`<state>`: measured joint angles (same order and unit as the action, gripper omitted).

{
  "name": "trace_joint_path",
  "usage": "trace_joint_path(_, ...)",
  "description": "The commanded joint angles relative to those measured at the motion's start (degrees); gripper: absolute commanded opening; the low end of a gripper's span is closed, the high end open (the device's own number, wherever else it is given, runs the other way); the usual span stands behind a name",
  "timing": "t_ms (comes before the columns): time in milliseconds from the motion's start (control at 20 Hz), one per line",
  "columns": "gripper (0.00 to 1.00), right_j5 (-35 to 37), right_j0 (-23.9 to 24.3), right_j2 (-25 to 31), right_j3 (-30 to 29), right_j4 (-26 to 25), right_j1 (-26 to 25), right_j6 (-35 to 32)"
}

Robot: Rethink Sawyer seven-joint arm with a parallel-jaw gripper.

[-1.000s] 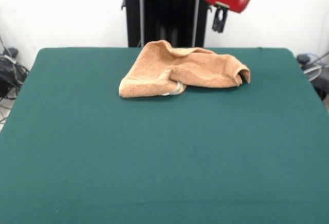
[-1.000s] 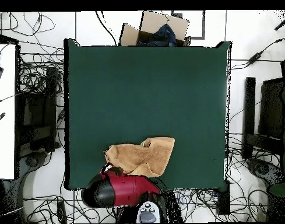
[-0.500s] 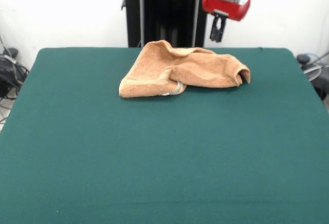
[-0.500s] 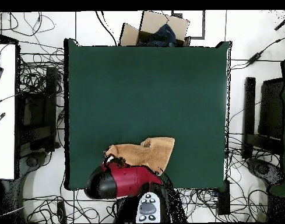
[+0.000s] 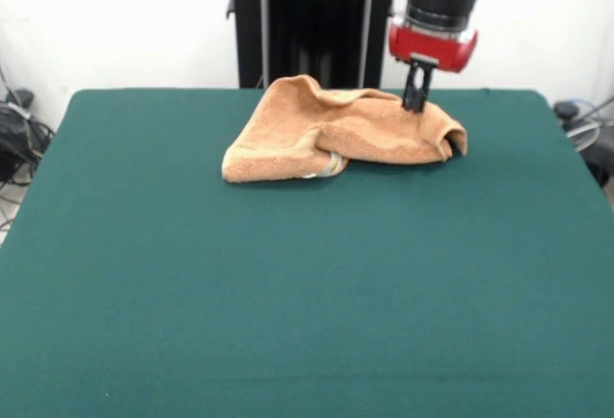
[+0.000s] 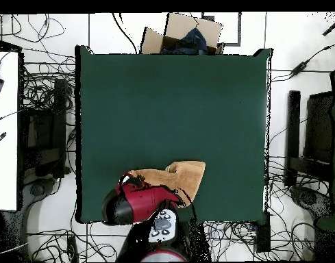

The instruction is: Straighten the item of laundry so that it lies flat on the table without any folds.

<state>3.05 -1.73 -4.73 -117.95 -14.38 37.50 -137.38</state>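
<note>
The peach-orange towel (image 5: 336, 128) lies crumpled and folded over itself near the far edge of the green table (image 5: 307, 293), right of centre. A pale bit of hem or tag shows at its front edge (image 5: 331, 163). My gripper (image 5: 416, 104) hangs straight down from the red arm head (image 5: 434, 42), with its tips at the top of the towel's right part. The fingers are closed with nothing between them. In the overhead view the red arm (image 6: 139, 203) covers the towel's left part (image 6: 182, 177) and hides the gripper.
The robot's black pedestal (image 5: 312, 20) stands just behind the table's far edge. A cardboard box (image 6: 183, 34) sits beyond the opposite table edge in the overhead view. Cables and equipment lie on the floor around the table (image 6: 170, 103).
The gripper has come down and forward from above the table's far edge to the top of the towel's right part. The towel has not moved.
</note>
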Motion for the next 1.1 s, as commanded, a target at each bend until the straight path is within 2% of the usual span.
trace_joint_path(50,0.00,-4.7,-1.0,-1.9,6.3,-0.9,-7.4,-3.9)
trace_joint_path(500,0.00,-8.1,-2.9,-3.0,8.1,1.0,-12.2,-4.9)
trace_joint_path(950,0.00,-9.0,-0.8,-0.4,11.5,0.3,-19.1,-3.4)
trace_joint_path(1100,0.00,-6.9,2.0,2.7,12.1,-0.7,-21.2,-2.1)
